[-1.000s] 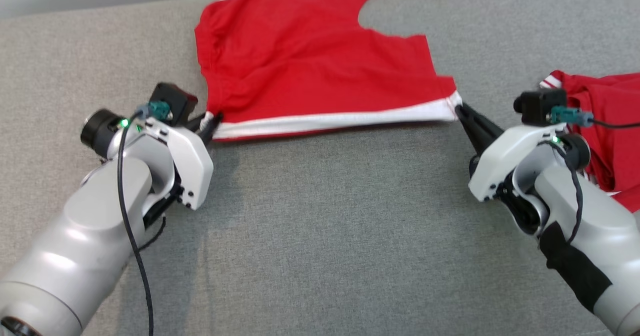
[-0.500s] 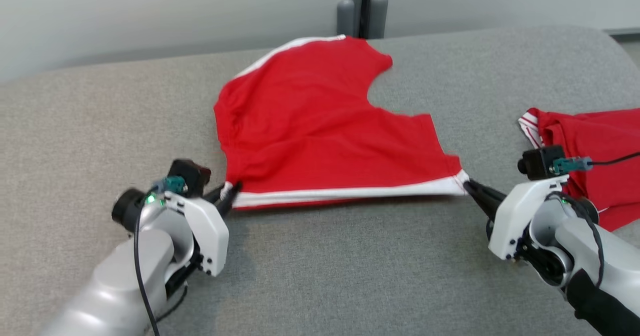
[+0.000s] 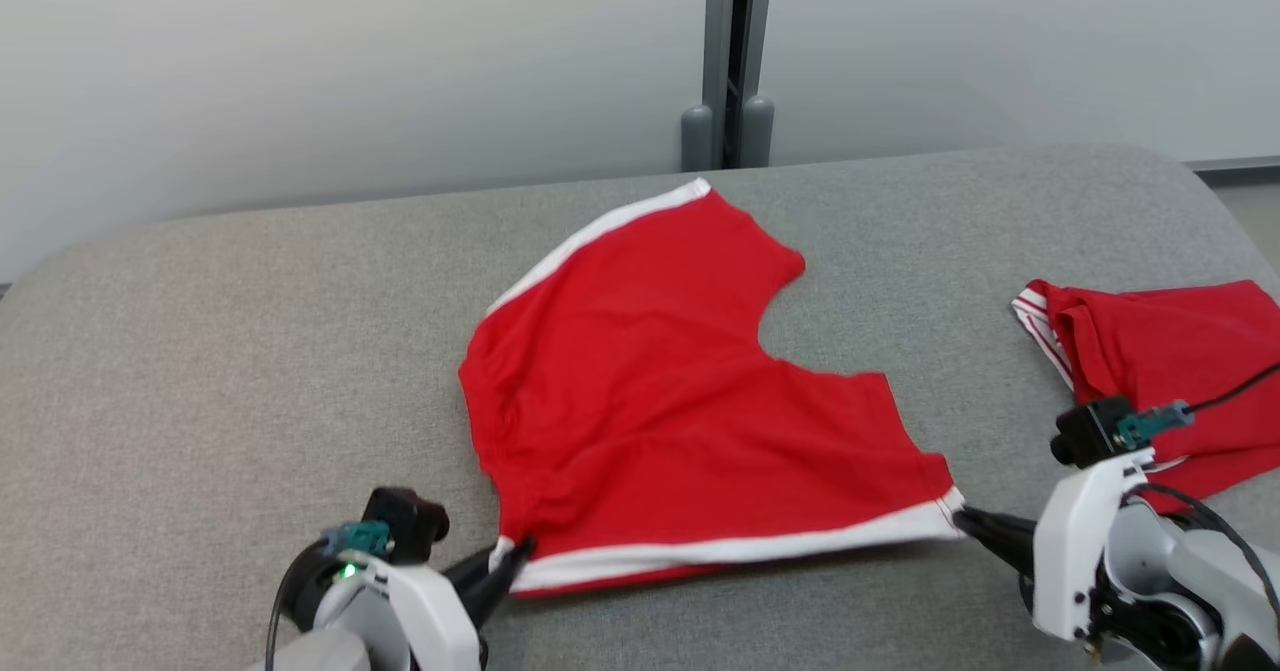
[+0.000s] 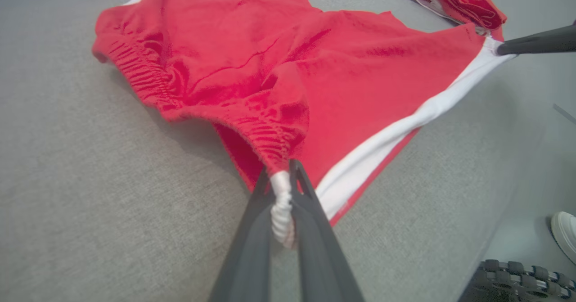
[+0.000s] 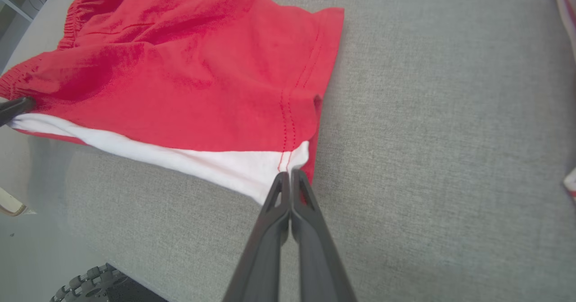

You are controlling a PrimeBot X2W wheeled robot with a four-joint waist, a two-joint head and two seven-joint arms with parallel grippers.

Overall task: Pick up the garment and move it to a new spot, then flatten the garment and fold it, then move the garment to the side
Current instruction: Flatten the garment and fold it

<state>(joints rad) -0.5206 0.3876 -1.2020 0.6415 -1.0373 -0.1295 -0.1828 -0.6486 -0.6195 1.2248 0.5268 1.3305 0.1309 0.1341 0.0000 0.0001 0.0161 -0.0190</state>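
Red knit cloth, thin and limp: the red shorts (image 3: pixel 660 391) look light and soft. They will sag and crease wherever they are not supported, and they will probably drag rather than slide on the grey upholstered surface (image 3: pixel 250 351) they lie on. The firmest places to hold them are the sewn edges: the gathered elastic waistband (image 4: pixel 135 68), the stitched leg hem (image 5: pixel 330 50), and the white side stripe (image 3: pixel 740 549) that runs between the two.

Both holds are on that stripe. The left gripper (image 4: pixel 282 180) is pinched on the waistband end, with a bunch of white cloth squeezed between its fingers. The right gripper (image 5: pixel 290 176) is closed tight on the hem corner, where white meets red.

The shorts spread away from the robot beyond both grippers, roughly in the middle of the surface. The striped edge is nearest the robot and drawn fairly straight between the two sets of fingertips. A shadow under that edge suggests it is raised a little, while the far part rests on the upholstery. The cloth near the waistband is rumpled, so the flattening seems unfinished.

A second red garment (image 3: pixel 1160 351) lies crumpled on the robot's right, near the right arm and apart from the shorts.
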